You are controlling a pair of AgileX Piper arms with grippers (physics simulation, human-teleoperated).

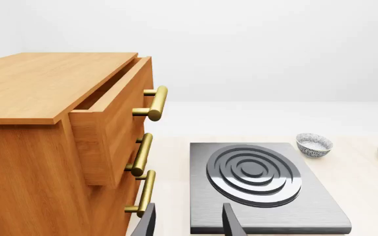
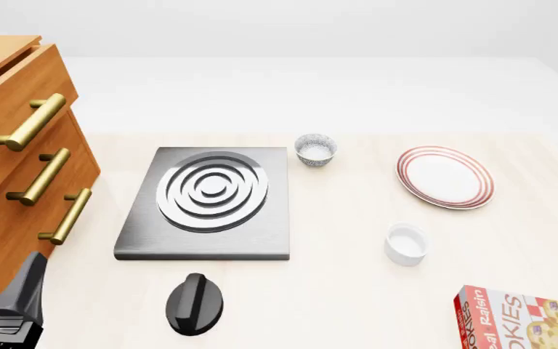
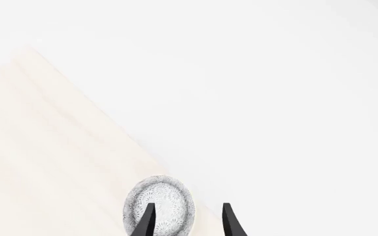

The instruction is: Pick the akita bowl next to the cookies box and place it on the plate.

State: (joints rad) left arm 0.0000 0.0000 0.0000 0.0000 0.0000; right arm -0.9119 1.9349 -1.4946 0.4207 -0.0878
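A grey-and-white speckled akita bowl (image 3: pixel 166 204) rests near the table's edge in the right wrist view. My right gripper (image 3: pixel 187 223) stands open just above it, one finger in front of the bowl and the other beside it. That view does not show the cookies box. In the front view, the red cookies box (image 2: pixel 526 320) lies at the near right corner, and the plate (image 2: pixel 444 177) with red rings sits far right. A second speckled bowl (image 2: pixel 316 149) (image 1: pixel 314 144) stands beside the stove. My left gripper (image 2: pixel 17 298) (image 1: pixel 187 226) is open and holds nothing, near the cabinet.
A wooden cabinet (image 2: pixel 12 145) with brass handles and a slightly open top drawer (image 1: pixel 113 115) fills the left side. A metal stove plate (image 2: pixel 211 200) lies at the centre with a black knob (image 2: pixel 194 304) in front of it. A plain white cup (image 2: pixel 406 243) stands below the plate.
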